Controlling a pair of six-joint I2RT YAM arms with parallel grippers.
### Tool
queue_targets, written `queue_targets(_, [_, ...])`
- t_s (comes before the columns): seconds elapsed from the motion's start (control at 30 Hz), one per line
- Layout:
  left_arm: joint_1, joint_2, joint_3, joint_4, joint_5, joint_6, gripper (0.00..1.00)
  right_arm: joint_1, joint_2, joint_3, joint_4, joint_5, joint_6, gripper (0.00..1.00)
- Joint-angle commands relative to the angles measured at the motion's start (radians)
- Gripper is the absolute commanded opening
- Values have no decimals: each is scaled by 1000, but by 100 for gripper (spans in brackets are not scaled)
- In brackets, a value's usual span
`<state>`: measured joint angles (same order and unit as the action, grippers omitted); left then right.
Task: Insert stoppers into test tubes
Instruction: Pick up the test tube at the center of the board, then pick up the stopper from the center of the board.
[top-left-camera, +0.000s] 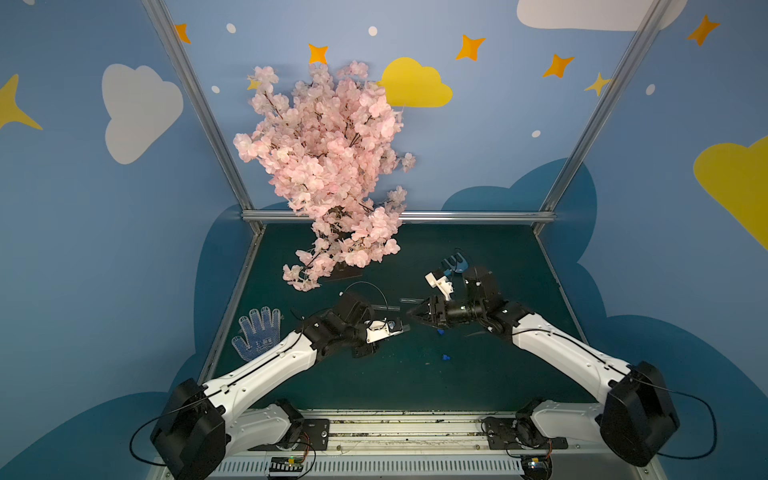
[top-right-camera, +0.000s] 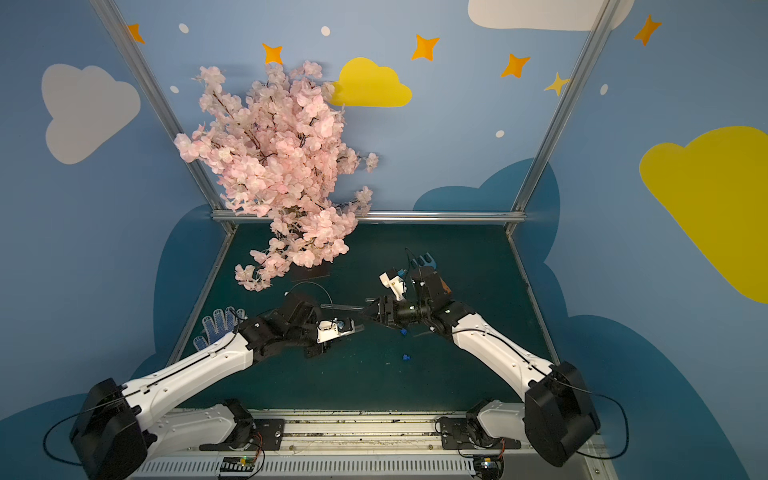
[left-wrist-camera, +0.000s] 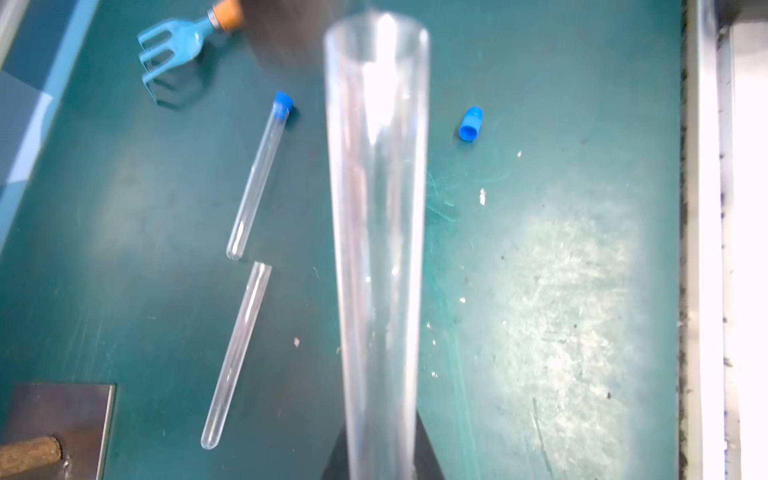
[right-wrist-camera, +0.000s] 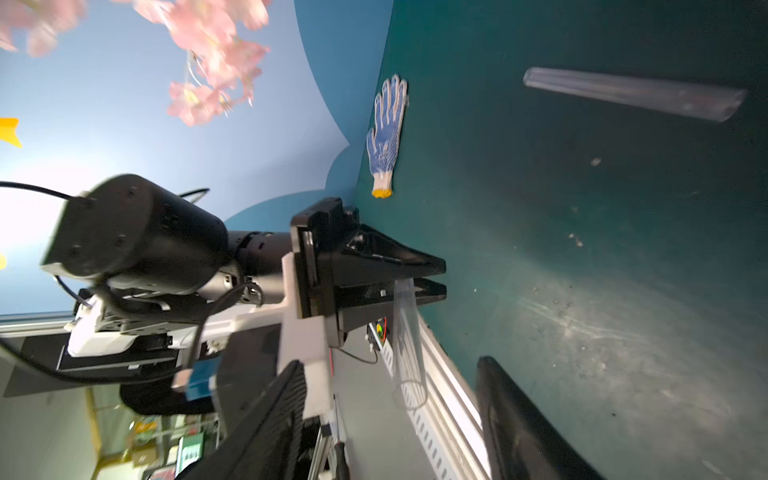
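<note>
Starting at the bottom of the frame in a top view, there's a silver aluminium rail (top-left-camera: 374, 428) with both arm bases bolted on. The white-and-black arms reach up and inward so the claws meet nose to nose mid-frame, which makes sense for a two-handed push fit. Just above the rail, a tiny bright blue plastic loose stopper (top-left-camera: 446, 357) sits out in the open on the mat. A second stopper (top-left-camera: 440, 331) shows right below the right claw's body. The left gripper (right-wrist-camera: 442, 279) is clenched on a slim clear test tube (left-wrist-camera: 376, 249), apparently by its closed end, so the open mouth pokes toward the right gripper (right-wrist-camera: 390, 363). That one has its fingers spread wide, with nothing in them as far as I can see. The held mouth looks unplugged to me, though it's blurry in the left wrist view. Further up, two more clear tubes lie end to end: a capped tube (left-wrist-camera: 259, 174) with its blue plug (left-wrist-camera: 283, 102) in, and a bare tube (left-wrist-camera: 237, 357). I'd call it one down, two to go. Beyond them lies a light blue toy rake with an orange handle (left-wrist-camera: 174, 50), at the left a blue-dotted work glove (top-left-camera: 257, 336), and at the back a pink fake blossom tree (top-left-camera: 328, 166). The surface is a scuffed dark green mat (top-left-camera: 415, 386), and the walls are blue with cartoon clouds and stars.
</note>
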<state>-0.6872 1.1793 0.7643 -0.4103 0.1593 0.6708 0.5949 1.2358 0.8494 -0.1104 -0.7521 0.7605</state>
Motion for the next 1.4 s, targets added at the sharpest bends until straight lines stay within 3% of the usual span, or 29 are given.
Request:
queue_targets(0.0, [3,21,5,-42,-31,13,2,-41,-78,-25,-165,160,-94,65])
queue_targets(0.2, [5,80,30,-72,-75,10,2,-77,-135,66,-572,488,-342,60])
queue_targets(0.33, [8,123,39,-73,-104,6,2,-53,-81,113,-774,584,-404,55])
queue_targets(0.57, [11,149,52,-94,-112,-4,2,17,28,88,-788,642,-301,53])
queue_targets(0.73, [12,138,58,-114,-101,-8,2,21,111,115,-668,680,-253,56])
queue_targets(0.8, [13,127,61,-119,-99,-6,2,19,164,141,-614,630,-366,56])
queue_targets(1.03, [12,95,61,-130,-73,-16,2,-34,309,466,-688,722,-866,58])
queue_targets(1.1, [17,97,62,-117,-62,-25,2,-56,304,441,-630,756,-1013,57])
queue_targets(1.23, [28,118,82,-118,-35,-53,2,-77,261,295,-582,607,-1343,58])
queue_targets(1.37, [30,125,75,-111,-41,-53,2,-77,241,185,-529,564,-1403,56])
